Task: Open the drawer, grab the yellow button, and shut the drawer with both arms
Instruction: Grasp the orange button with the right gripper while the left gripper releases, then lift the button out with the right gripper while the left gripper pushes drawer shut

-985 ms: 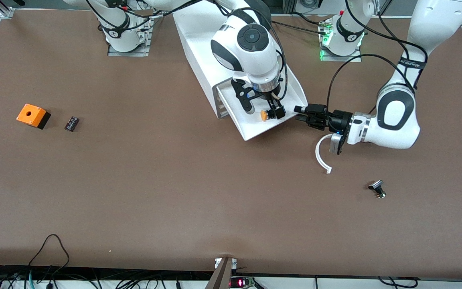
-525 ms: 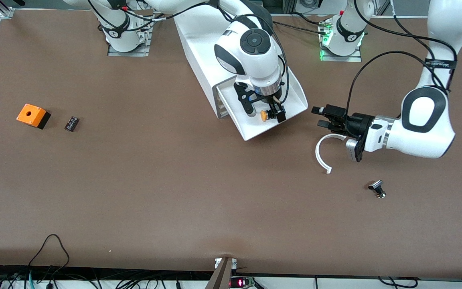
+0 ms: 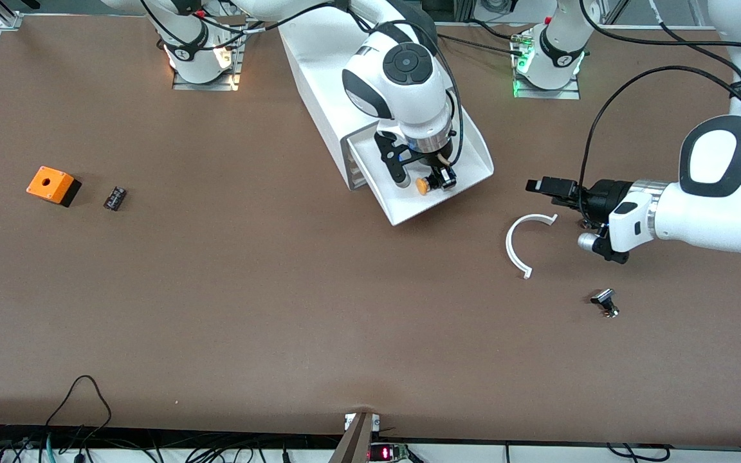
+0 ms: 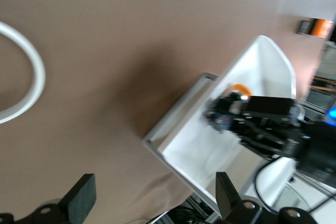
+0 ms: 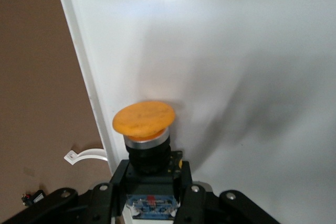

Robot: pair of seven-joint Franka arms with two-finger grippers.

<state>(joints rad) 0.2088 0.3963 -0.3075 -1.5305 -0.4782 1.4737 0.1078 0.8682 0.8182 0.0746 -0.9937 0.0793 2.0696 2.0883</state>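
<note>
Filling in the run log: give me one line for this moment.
drawer: open | button: in drawer, gripped | right gripper: shut on button | left gripper: open, over table beside white ring

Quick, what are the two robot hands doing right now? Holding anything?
Right gripper: shut on the button, over the open drawer.
Left gripper: open, holding nothing, over the table.

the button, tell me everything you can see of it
The button has a round, slightly domed orange-yellow cap, a silver collar beneath it and a stubby black body. It sits inside the pulled-out white drawer, cap toward the drawer's left side. The right gripper is closed on its black body; whether it rests on the drawer floor is unclear.
</note>
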